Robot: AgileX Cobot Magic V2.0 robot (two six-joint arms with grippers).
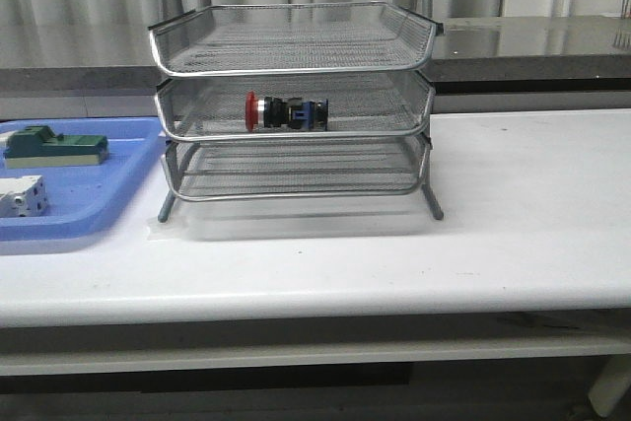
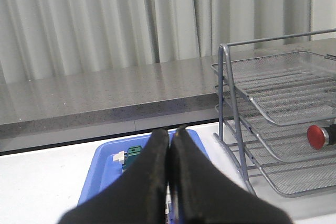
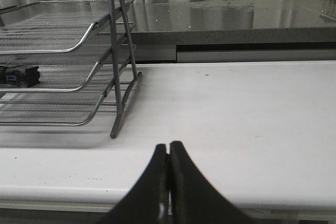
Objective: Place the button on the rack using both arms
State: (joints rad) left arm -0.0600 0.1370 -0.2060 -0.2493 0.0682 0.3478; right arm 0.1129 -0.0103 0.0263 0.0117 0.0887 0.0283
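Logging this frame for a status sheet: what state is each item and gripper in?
button: lying on its side in the rack's middle tray, red cap toward the blue tray.
rack: upright, top and bottom trays bare.
blue tray: holds green block and white block.
left gripper: shut, holding nothing.
right gripper: shut, holding nothing.

The three-tier silver wire-mesh rack [image 1: 296,105] is bright metal with fine woven trays. The push button's [image 1: 286,111] red cap looks like glossy plastic. The flat blue tray [image 1: 118,179] is smooth plastic; the white table [image 1: 532,214] is matt; the grey stone-like counter [image 1: 532,41] behind is polished.
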